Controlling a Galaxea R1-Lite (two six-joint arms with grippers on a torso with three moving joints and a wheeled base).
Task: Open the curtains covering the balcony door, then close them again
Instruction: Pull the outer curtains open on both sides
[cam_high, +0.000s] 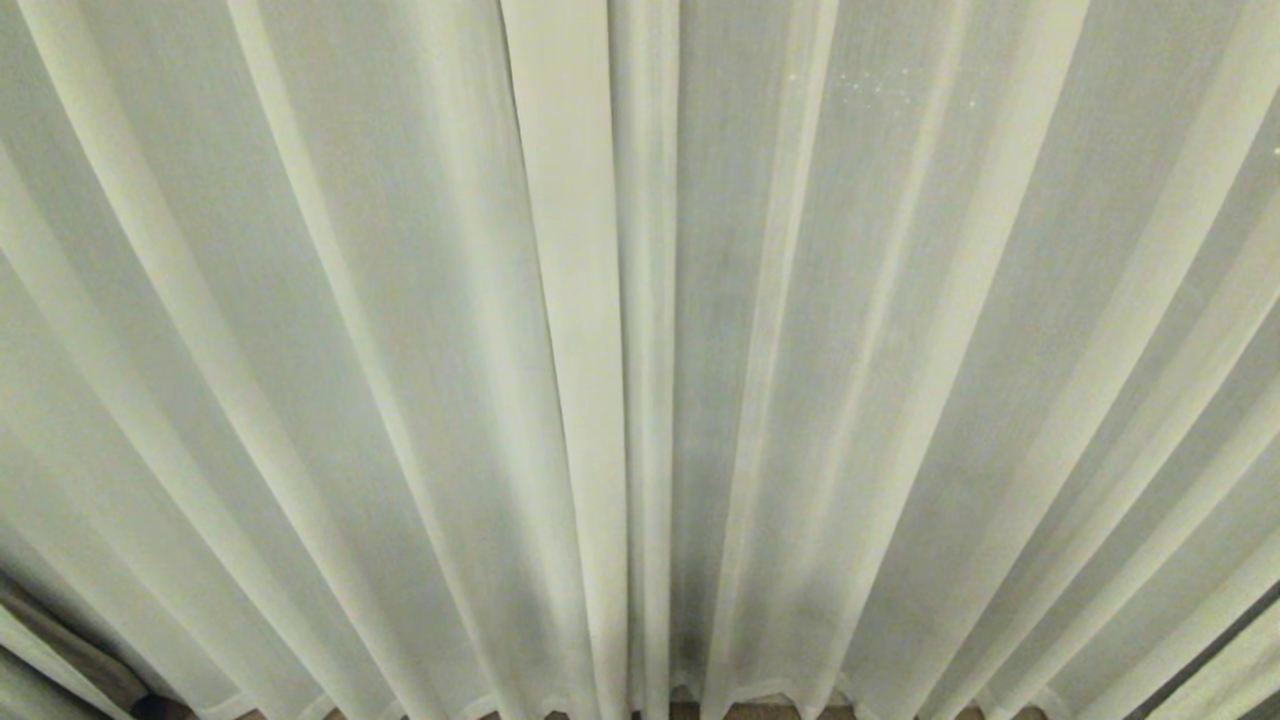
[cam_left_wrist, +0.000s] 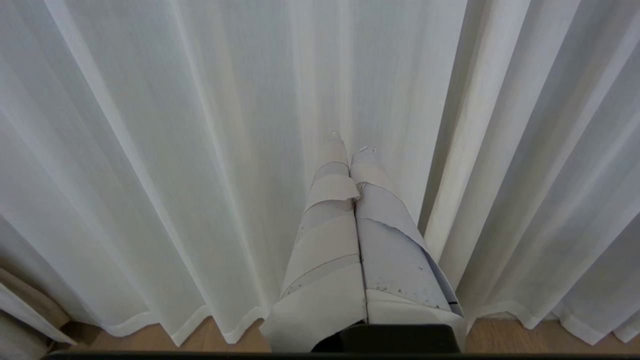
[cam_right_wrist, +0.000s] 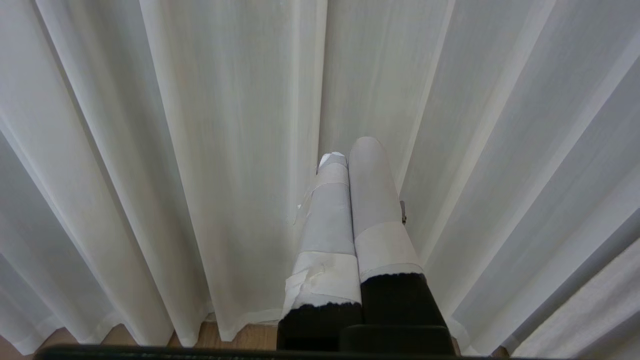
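Note:
The curtains (cam_high: 400, 350) fill the head view: cream-white sheer panels in long vertical pleats, drawn across, with two edges meeting near the middle (cam_high: 640, 400). The balcony door is hidden behind them. Neither arm shows in the head view. In the left wrist view my left gripper (cam_left_wrist: 350, 142) points at the curtains (cam_left_wrist: 175, 150), its tape-wrapped fingers pressed together with nothing between them. In the right wrist view my right gripper (cam_right_wrist: 350, 150) likewise faces the curtains (cam_right_wrist: 225, 125), shut and empty. Both fingertips stand close before the fabric; contact cannot be told.
A strip of wooden floor (cam_left_wrist: 200, 340) shows under the curtain hems (cam_right_wrist: 240, 317). A darker, thicker fold of fabric (cam_high: 60, 650) hangs at the lower left of the head view.

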